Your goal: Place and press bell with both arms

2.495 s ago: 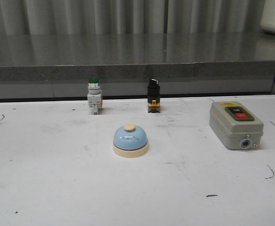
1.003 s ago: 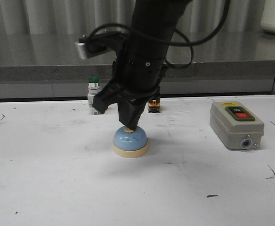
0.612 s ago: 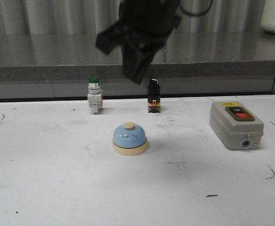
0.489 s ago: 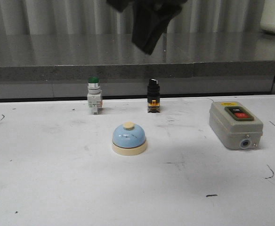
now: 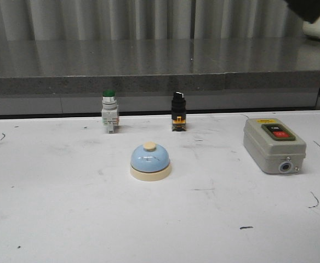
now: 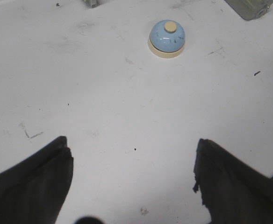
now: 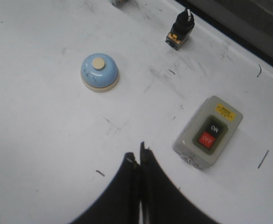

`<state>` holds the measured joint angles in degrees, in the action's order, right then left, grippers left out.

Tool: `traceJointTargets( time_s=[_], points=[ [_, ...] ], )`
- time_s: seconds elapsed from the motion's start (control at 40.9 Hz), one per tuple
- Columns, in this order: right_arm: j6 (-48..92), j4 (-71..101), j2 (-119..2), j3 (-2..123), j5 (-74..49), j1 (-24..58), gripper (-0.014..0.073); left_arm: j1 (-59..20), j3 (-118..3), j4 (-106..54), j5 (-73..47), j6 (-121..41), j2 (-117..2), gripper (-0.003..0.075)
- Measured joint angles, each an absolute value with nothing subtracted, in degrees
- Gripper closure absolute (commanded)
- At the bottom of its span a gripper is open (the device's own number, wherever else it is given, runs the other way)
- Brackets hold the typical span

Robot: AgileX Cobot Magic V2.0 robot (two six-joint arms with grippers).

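Observation:
The bell (image 5: 150, 162), light blue with a cream base and cream button, stands alone on the white table near its middle. It also shows in the left wrist view (image 6: 167, 39) and the right wrist view (image 7: 99, 72). My left gripper (image 6: 132, 154) is open and empty, held high over bare table, well short of the bell. My right gripper (image 7: 139, 157) is shut on nothing, raised high and away from the bell; only a dark corner of that arm (image 5: 313, 8) shows at the front view's top right.
A grey switch box (image 5: 274, 144) with red and black buttons sits at the right. A green-capped push button (image 5: 109, 111) and a black selector switch (image 5: 178, 111) stand at the table's back edge. A grey ledge runs behind.
The right arm, which pressed its shut tip on the bell's button a second ago, has lifted up and away to the upper right. The bell stays in place.

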<state>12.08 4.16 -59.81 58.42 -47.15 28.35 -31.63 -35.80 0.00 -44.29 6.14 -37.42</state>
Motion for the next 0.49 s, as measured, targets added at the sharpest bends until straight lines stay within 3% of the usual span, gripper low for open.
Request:
traceJointTargets(
  time_s=[0.489],
  points=[
    [8.04,4.74,-32.41,42.58,-51.13,28.27,0.0663,-31.63,-35.80,0.00,-44.29,6.18,-37.42,0.0206]
  ],
)
